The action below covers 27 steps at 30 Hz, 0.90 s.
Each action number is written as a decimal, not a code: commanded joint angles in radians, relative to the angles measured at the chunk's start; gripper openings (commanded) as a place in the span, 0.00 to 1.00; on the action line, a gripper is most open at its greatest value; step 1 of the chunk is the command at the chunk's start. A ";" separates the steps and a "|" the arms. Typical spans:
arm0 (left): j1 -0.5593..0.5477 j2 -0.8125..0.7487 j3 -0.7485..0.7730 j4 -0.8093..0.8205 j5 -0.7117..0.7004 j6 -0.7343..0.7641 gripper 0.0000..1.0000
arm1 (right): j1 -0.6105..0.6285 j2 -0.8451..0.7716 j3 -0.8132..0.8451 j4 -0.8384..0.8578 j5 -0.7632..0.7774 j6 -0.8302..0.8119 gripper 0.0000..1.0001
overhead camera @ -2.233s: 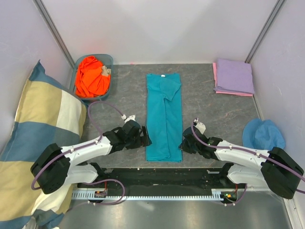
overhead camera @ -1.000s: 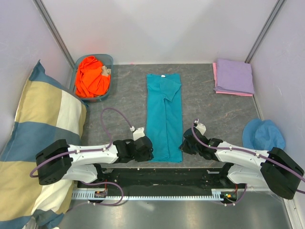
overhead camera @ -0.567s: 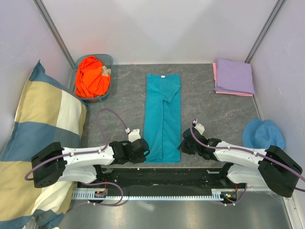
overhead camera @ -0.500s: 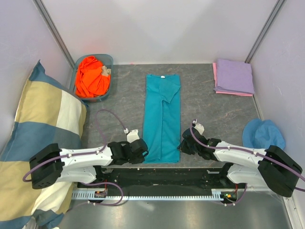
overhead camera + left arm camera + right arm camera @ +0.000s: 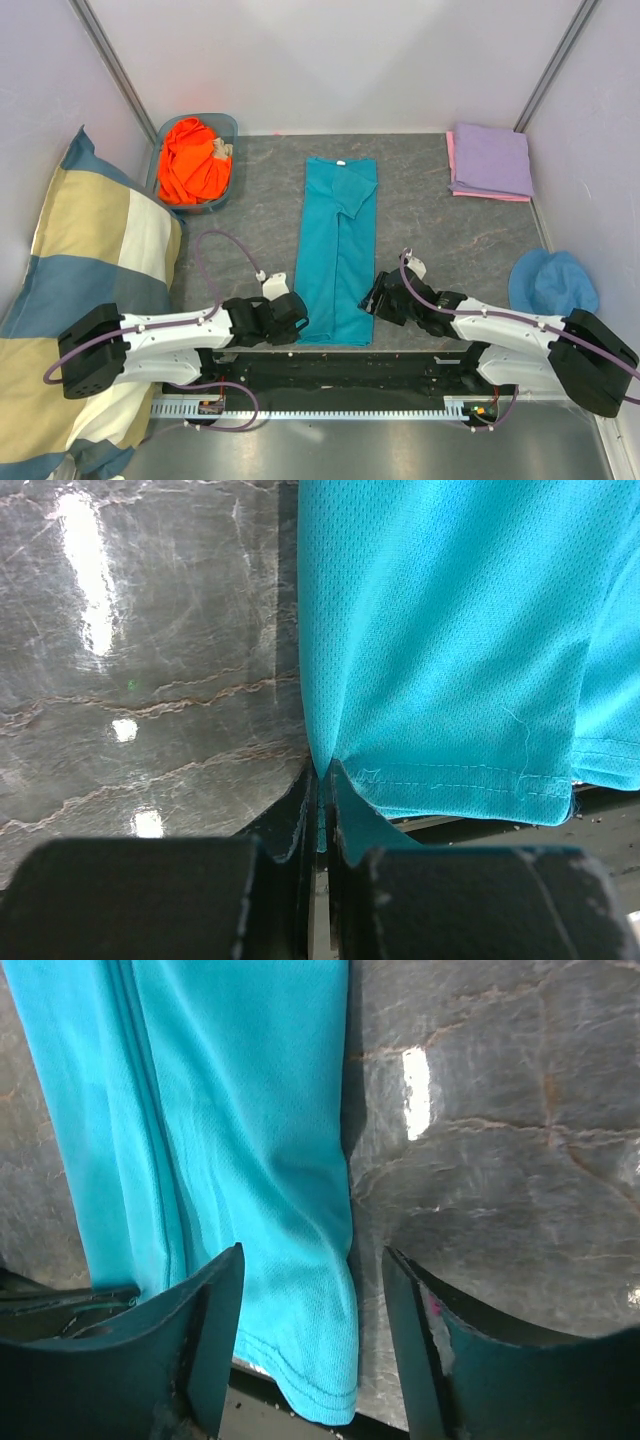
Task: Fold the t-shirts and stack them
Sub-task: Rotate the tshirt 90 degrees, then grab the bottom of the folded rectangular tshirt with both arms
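Teal t-shirt (image 5: 337, 255) hem pinched in left hand (image 5: 321, 782).

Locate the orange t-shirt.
In the top view, the orange t-shirt lies bunched in the blue basket at the far-left corner of the table, just beyond the checked pillow and left of the teal t-shirt.
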 commanded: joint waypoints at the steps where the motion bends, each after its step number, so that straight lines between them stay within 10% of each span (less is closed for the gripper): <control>1: -0.005 0.044 0.019 -0.050 -0.025 0.015 0.08 | 0.029 -0.056 -0.023 -0.046 0.012 0.019 0.66; 27: -0.014 0.046 0.009 -0.021 -0.002 0.021 0.07 | 0.469 -0.151 0.031 -0.433 0.408 0.474 0.57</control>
